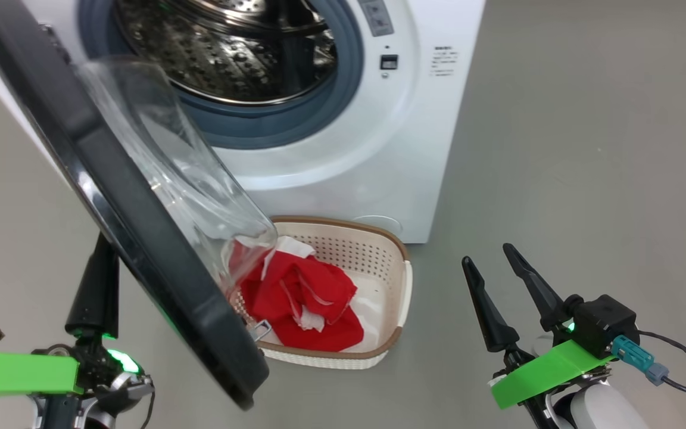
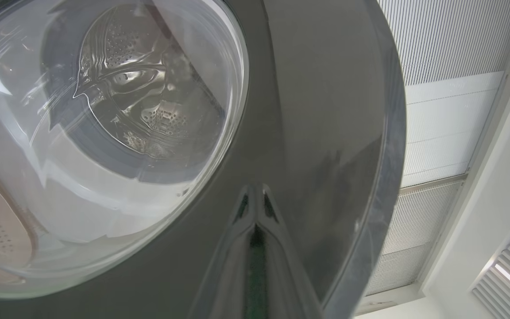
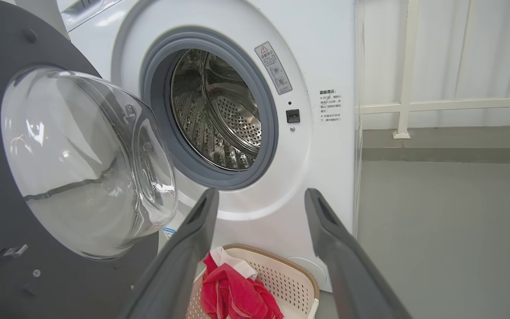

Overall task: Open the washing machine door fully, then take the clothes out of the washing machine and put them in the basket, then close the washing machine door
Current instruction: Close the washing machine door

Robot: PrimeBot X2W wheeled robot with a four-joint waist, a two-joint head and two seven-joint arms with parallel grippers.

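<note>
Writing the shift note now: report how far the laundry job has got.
Done: the red clothes lie in the basket, and the drum of the washing machine looks empty. In hand: the shut left gripper sits against the outer face of the washing machine door, which stands open; the right gripper is open and holds nothing. Left: shutting the door.

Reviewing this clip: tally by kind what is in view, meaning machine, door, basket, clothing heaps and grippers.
Washing machine: 1
Washing machine door, open: 1
Basket: 1
Heap of clothes, in the basket: 1
Grippers, left gripper shut, right gripper open: 2
Total: 6
</note>
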